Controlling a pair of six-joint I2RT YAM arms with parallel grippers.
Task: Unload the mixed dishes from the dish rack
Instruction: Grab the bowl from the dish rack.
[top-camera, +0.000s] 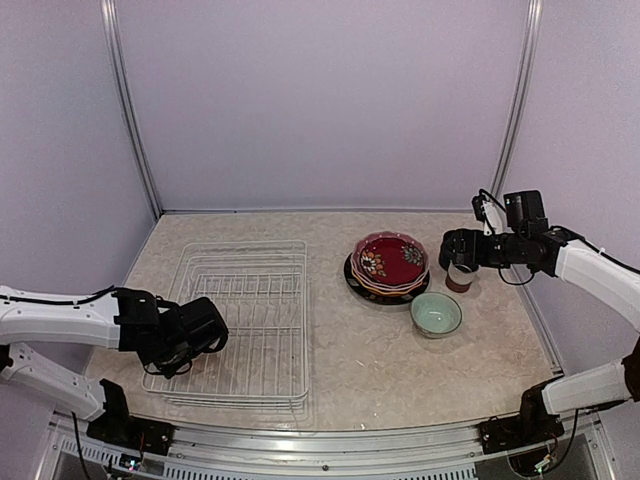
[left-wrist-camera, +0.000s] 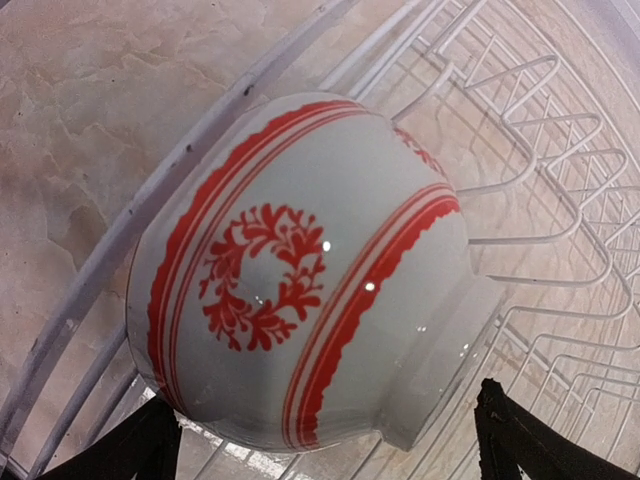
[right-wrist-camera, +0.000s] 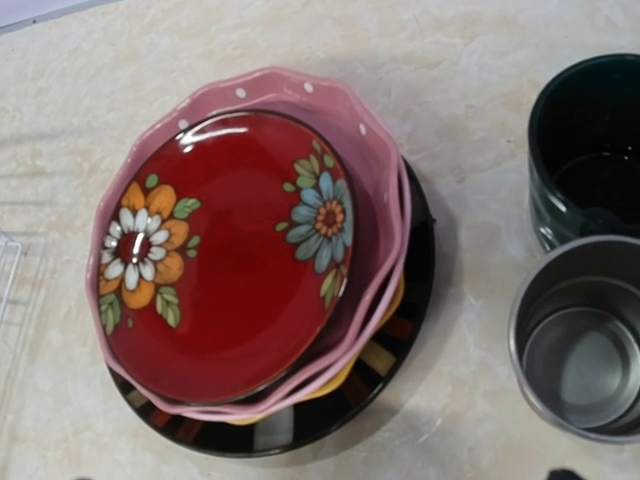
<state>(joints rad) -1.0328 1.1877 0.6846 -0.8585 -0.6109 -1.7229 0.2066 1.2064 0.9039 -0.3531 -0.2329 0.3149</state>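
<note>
The white wire dish rack (top-camera: 250, 310) lies at the left of the table. My left gripper (top-camera: 195, 335) hangs over the rack's front left part. In the left wrist view the red-patterned white bowl (left-wrist-camera: 300, 270) lies on its side on the rack wires (left-wrist-camera: 540, 180). My left gripper (left-wrist-camera: 330, 455) is open, one finger on each side of the bowl. The black, yellow and pink plates with the dark red floral bowl (top-camera: 389, 258) on top are stacked right of the rack. My right gripper (top-camera: 458, 252) hovers open and empty over the brown-white cup (top-camera: 460, 279).
A pale-green bowl (top-camera: 436, 313) stands in front of the plate stack. The right wrist view shows the stack (right-wrist-camera: 240, 260), a dark teal cup (right-wrist-camera: 585, 150) and the brown-white cup's grey inside (right-wrist-camera: 580, 340) close together. Frame posts and walls close in the back and sides.
</note>
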